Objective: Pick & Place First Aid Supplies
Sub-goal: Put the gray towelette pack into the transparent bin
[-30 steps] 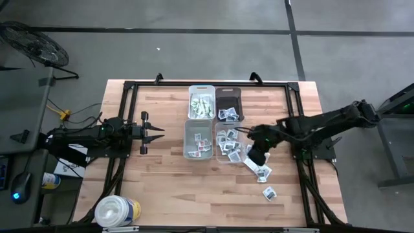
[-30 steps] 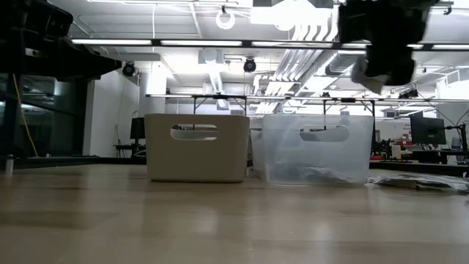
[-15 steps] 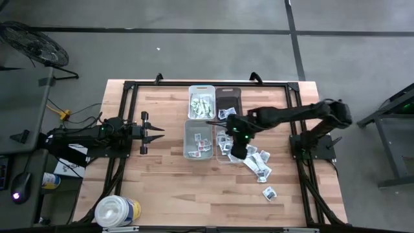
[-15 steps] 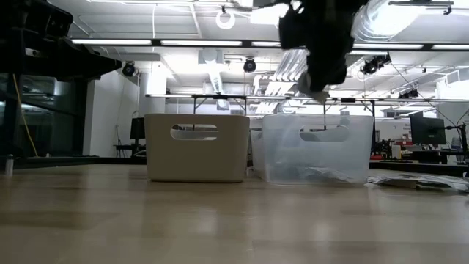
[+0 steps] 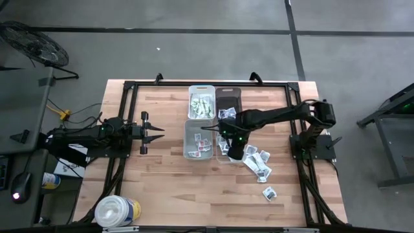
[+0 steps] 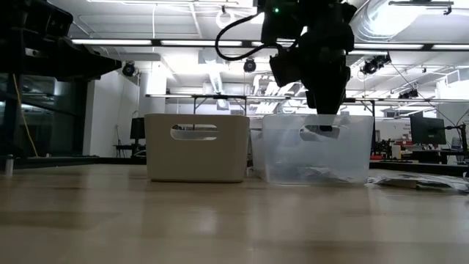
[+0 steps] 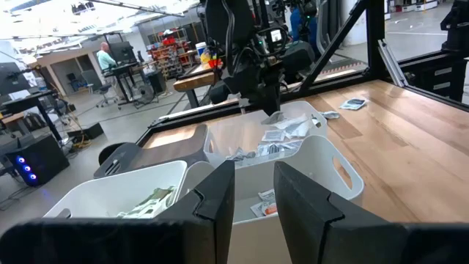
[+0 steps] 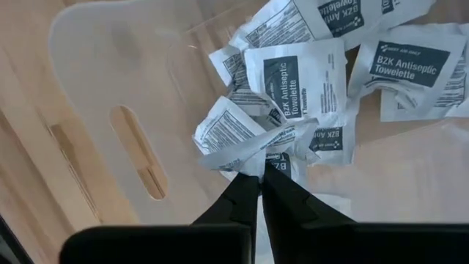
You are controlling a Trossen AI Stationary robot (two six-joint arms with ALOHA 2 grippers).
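A packet point(image 8: 253, 143) is pinched in the clenched right pincer point(image 8: 261, 180) above the clear bin point(image 5: 228, 157); released off-centre, it could catch the rim and land outside.

- right gripper point(image 5: 228, 138) swung from over loose packets on desk to above clear bin point(image 5: 220, 154)
- dropped lower, pinched packet point(image 8: 253, 143) now w/ it over the bin's pile

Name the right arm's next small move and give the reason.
Probably open the right pincer and let go: it is shut on a white packet directly over the clear bin, where other antiseptic towelette packets already lie. The left pincer waits, off to the side.
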